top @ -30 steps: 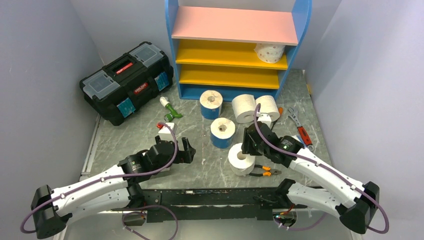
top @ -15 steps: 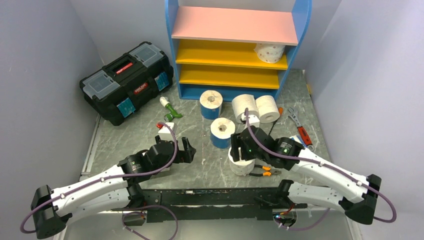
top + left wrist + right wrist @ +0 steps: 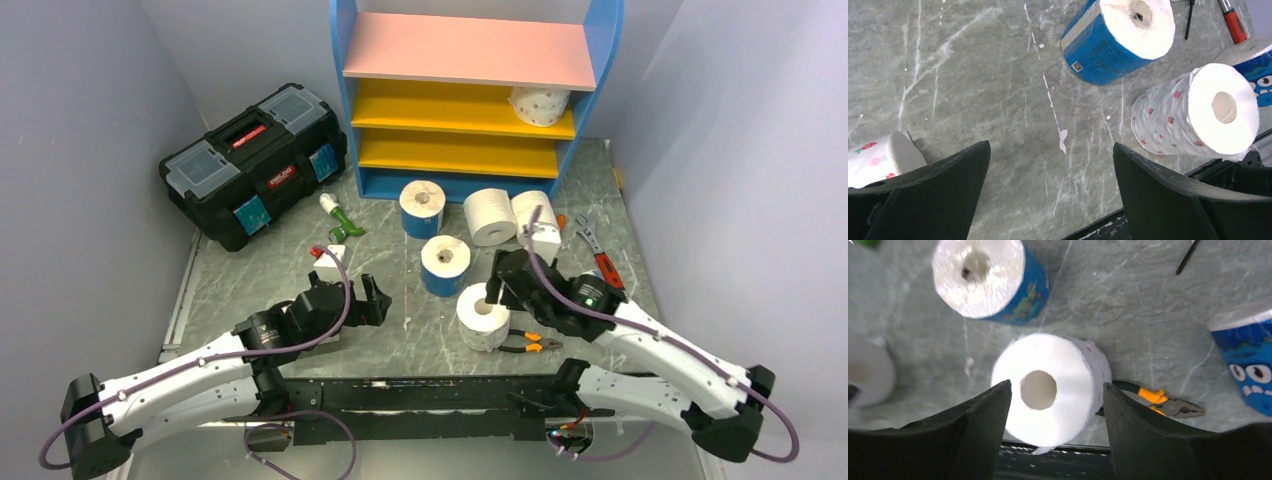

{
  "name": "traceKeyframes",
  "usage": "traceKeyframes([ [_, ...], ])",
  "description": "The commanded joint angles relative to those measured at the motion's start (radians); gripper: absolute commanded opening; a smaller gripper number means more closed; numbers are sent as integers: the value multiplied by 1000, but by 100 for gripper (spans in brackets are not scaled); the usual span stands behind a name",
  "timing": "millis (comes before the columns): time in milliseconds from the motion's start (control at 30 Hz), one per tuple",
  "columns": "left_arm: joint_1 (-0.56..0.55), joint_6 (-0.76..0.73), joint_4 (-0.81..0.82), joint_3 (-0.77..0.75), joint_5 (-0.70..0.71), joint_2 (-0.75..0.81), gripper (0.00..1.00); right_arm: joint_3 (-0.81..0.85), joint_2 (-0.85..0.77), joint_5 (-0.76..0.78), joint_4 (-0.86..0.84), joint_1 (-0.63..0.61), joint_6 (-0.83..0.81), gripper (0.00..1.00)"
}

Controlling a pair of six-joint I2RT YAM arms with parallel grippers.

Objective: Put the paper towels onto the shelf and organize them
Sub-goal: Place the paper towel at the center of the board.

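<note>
Right gripper [image 3: 1056, 390] wide open, fingers above the upright dotted roll [image 3: 1050, 387] near the table's [image 3: 400, 330] front edge, nothing gripped. Left gripper [image 3: 1050, 150] open, empty. A second roll [image 3: 540, 104] sits on the shelf's [image 3: 465, 50] upper yellow board.

Soft embossed paper roll [image 3: 1050, 387], glossy marbled table [image 3: 998, 100]

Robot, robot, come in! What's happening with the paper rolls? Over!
Fingers open on both: left gripper over the table, right gripper above the dotted roll. Shelf holds one roll only. Pliers beside the dotted roll.
</note>
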State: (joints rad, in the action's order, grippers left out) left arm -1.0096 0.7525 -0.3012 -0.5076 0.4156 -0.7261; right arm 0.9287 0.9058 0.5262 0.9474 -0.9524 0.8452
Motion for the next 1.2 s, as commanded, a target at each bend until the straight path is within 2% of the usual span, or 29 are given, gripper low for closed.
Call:
traceKeyframes([
  [0, -3, -5, 41, 18, 3, 8, 99, -5, -105, 66, 28, 22, 284, 66],
  [100, -3, -5, 55, 20, -6, -3, 99, -2, -180, 70, 11, 25, 348, 61],
  [133, -3, -4, 59, 20, -9, -7, 99, -18, -215, 58, -17, 26, 334, 67],
  [167, -3, -4, 61, 19, -12, -11, 99, -43, -251, 31, -52, 26, 296, 91],
  [200, -3, -4, 61, 18, -13, -14, 99, -75, -292, 6, -92, 26, 258, 99],
  [233, -3, -3, 60, 17, -15, -15, 99, -108, -341, -9, -123, 26, 240, 99],
  [300, -3, 0, 62, 17, -16, -16, 99, -129, -346, -16, -79, 37, 290, 100],
  [433, -3, 7, 78, 29, -22, -18, 99, -26, -162, -40, 147, 70, 358, 99],
  [467, -3, 7, 84, 30, -25, -21, 99, -15, -134, -51, 161, 70, 368, 95],
  [633, -3, 11, 81, 18, -38, -45, 99, -90, -157, -113, 82, 80, 402, 76],
  [733, -3, 15, 82, 23, -42, -44, 99, -82, -151, -118, 72, 76, 377, 75],
  [833, -4, 16, 84, 34, -41, -38, 99, -25, -130, -57, 100, 31, 352, 79],
  [933, -3, 16, 84, 41, -33, -31, 99, 43, -55, -60, 33, -37, 212, 82],
  [1000, -3, 15, 83, 42, -29, -27, 99, 115, 68, -110, 4, -64, 83, 83],
  [1100, -3, 13, 73, 37, -21, -27, 99, 239, 243, -9, 70, -168, -7, 87],
  [1167, -2, 14, 60, 35, -19, -21, 99, 246, 282, -29, 9, -227, -161, 88],
])
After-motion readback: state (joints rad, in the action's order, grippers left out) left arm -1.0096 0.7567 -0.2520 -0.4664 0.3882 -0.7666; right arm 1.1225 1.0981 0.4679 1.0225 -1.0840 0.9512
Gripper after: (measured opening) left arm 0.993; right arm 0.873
